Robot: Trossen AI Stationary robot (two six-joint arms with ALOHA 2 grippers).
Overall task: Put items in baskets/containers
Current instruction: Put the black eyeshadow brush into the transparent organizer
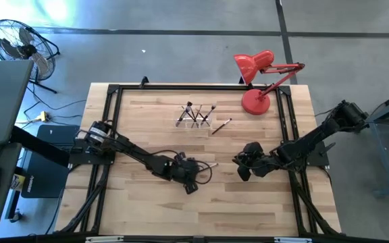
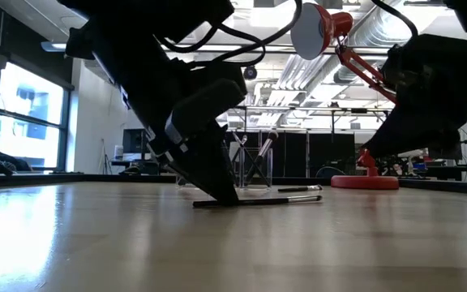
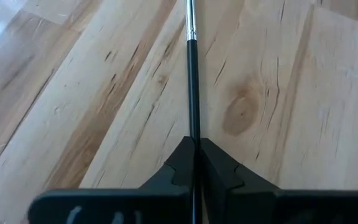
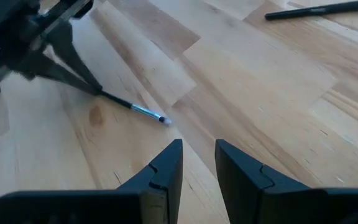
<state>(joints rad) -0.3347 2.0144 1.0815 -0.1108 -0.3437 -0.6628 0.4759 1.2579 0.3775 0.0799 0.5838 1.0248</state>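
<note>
Left pincer point(image 3: 194, 163) pinching brush point(image 3: 192, 81), clear holder point(image 1: 195, 120) (several brushes inside)

Two dark jointed arms, black looping cables, wedge-shaped black fingers point(image 4: 169, 165).

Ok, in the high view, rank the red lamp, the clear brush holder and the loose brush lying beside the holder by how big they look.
1. Red lamp, clearly largest.
2. Clear holder with brushes standing in it.
3. Loose brush, a thin sliver, smallest.
All sit at similar table depth, so the order looks reliable.

Two grippers point(image 1: 193, 177) point(image 1: 243, 167); one red lamp point(image 1: 256, 74); one clear holder point(image 1: 196, 121) with several brushes; two brushes point(image 1: 221, 125) point(image 3: 191, 74) on the tabletop point(image 1: 147, 121).
</note>
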